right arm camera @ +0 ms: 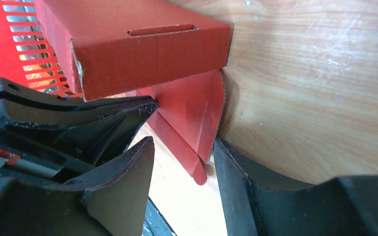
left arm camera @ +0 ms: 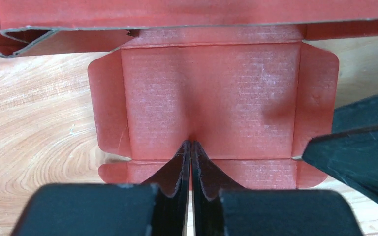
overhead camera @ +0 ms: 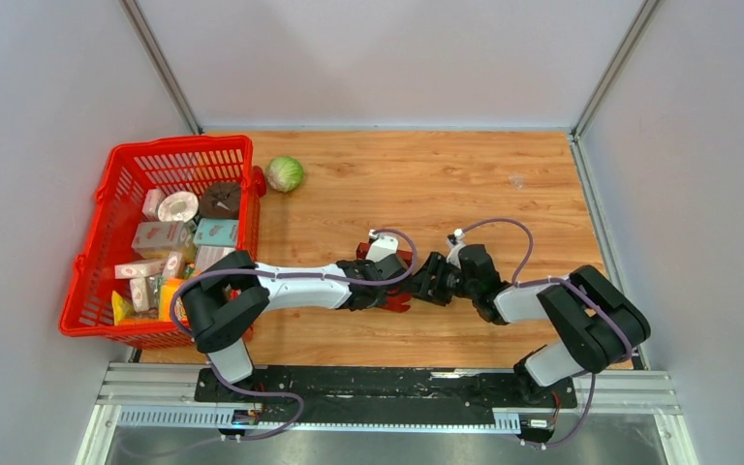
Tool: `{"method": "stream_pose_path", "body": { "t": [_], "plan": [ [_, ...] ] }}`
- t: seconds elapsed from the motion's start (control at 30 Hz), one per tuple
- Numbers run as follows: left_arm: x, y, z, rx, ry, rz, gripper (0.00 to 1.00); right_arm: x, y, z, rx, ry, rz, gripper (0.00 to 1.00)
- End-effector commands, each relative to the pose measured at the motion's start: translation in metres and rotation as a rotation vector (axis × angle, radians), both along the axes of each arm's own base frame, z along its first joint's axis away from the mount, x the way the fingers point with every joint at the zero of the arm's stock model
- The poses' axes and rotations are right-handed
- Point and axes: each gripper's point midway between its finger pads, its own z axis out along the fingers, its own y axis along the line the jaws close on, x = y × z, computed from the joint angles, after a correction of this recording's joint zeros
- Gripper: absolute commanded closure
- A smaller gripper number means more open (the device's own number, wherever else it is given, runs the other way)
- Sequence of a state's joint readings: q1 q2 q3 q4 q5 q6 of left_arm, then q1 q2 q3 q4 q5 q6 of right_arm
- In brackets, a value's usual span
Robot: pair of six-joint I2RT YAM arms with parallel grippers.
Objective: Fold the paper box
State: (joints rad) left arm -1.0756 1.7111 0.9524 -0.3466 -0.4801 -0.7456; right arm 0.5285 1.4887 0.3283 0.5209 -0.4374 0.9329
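Note:
The dark red paper box [overhead camera: 399,303] lies mid-table between my two grippers. In the left wrist view its folded body [left arm camera: 177,14] runs along the top. Its open lid panel [left arm camera: 211,98] lies flat on the wood with small side flaps. My left gripper [left arm camera: 191,143] is shut, with its tips at the panel's near edge. In the right wrist view the box body [right arm camera: 142,49] has a slot in its top. My right gripper [right arm camera: 184,142] is open, and a raised side flap [right arm camera: 194,110] stands between its fingers, near the right one. Both grippers, left [overhead camera: 386,291] and right [overhead camera: 426,281], meet at the box.
A red plastic mesh basket [overhead camera: 121,170] full of small cartons stands at the left. It also shows in the right wrist view [right arm camera: 27,54]. A green cabbage [overhead camera: 285,173] lies beside the basket's far corner. Grey walls enclose the wooden table.

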Motion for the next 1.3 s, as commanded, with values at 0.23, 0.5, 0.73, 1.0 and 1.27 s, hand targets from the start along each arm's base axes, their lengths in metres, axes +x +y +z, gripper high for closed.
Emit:
{"method": "stream_pose_path", "body": {
  "t": [0.23, 0.5, 0.73, 1.0, 1.27],
  "plan": [
    [-0.008, -0.003, -0.004, -0.024, 0.049, 0.024, 0.95, 0.008, 0.006, -0.019, 0.060, 0.056, -0.053, 0.70],
    [-0.032, -0.034, 0.056, -0.151, -0.142, -0.266, 0.55, 0.008, 0.003, -0.013, -0.006, 0.148, 0.014, 1.00],
    [-0.070, -0.049, 0.099, 0.282, -0.317, -0.728, 0.41, -0.007, -0.024, -0.006, -0.060, 0.308, 0.119, 1.00],
    [-0.070, -0.060, 0.086, 0.577, -0.306, -0.947, 0.41, -0.020, -0.023, 0.012, 0.054, 0.374, 0.158, 1.00],
    [-0.093, -0.073, 0.073, 0.530, -0.201, -1.126, 0.46, -0.029, -0.024, 0.034, 0.100, 0.366, 0.167, 1.00]
  ]
}}
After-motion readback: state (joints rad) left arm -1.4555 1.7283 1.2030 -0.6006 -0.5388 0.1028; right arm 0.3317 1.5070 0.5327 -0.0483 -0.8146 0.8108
